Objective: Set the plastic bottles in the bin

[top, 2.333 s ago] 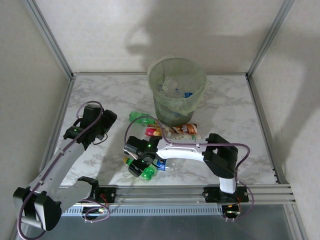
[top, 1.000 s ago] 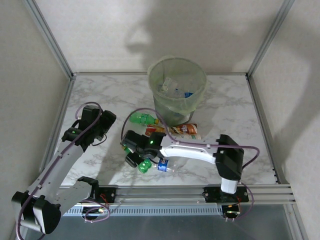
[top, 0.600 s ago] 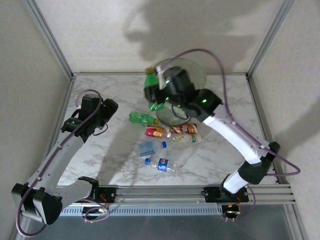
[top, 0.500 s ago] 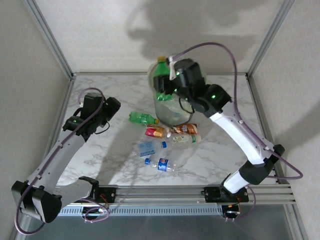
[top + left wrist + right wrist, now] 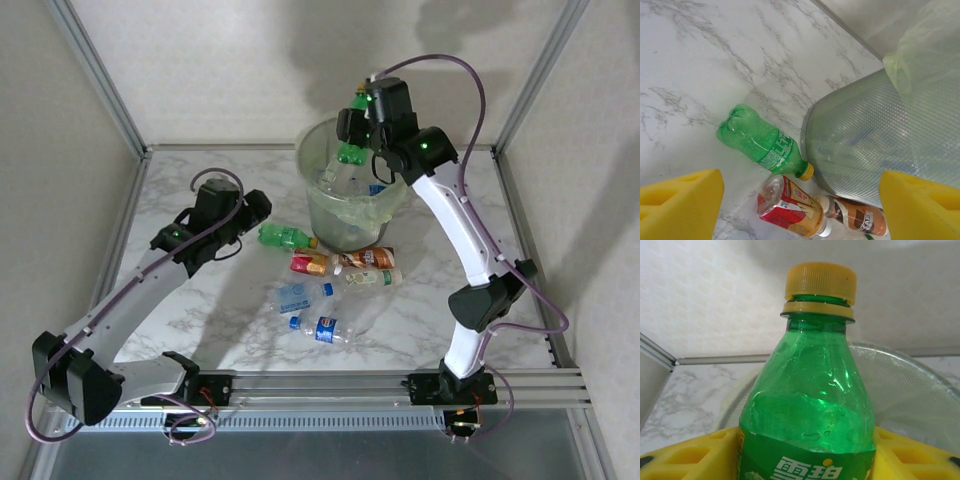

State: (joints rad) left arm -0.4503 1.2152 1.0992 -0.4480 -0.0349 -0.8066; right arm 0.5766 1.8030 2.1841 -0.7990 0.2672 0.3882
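The right arm has swung up from the table, and the right gripper (image 5: 358, 128) now hangs over the bin (image 5: 392, 205), pinching an upright green bottle (image 5: 807, 390) with a yellow cap. A few clear bottles (image 5: 345, 182) already lie inside. Six bottles are left on the table (image 5: 200, 180) just in front of the bin, among them a lying green bottle (image 5: 760, 145). The left gripper (image 5: 245, 212) is spread and empty near it

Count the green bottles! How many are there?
2. One green bottle is held in the right claw over the bin; the other green bottle lies on the table, cap by the bin's base. More may hide inside.
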